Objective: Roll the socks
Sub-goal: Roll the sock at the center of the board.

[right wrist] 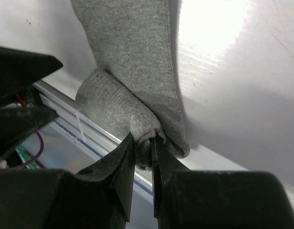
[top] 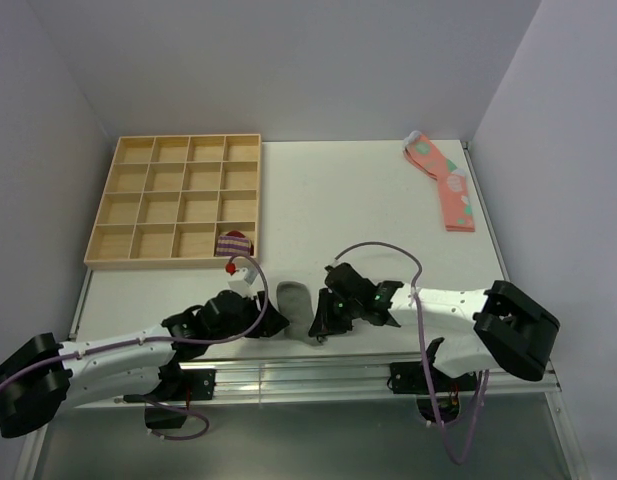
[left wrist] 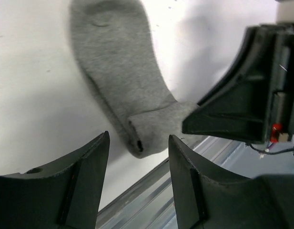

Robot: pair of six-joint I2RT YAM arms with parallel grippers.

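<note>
A grey sock lies near the table's front edge between my two grippers, toe end away from me. In the left wrist view the grey sock has its near end folded over into a short roll. My left gripper is open just short of that roll, with nothing between its fingers. My right gripper is shut on the rolled end of the sock, pinching a fold of fabric. From above, the left gripper and right gripper flank the sock's near end.
A wooden compartment tray sits at the back left, with a small purple-striped sock bundle in its near right cell. Pink spotted socks lie at the far right. The metal rail runs right in front of the sock's near end.
</note>
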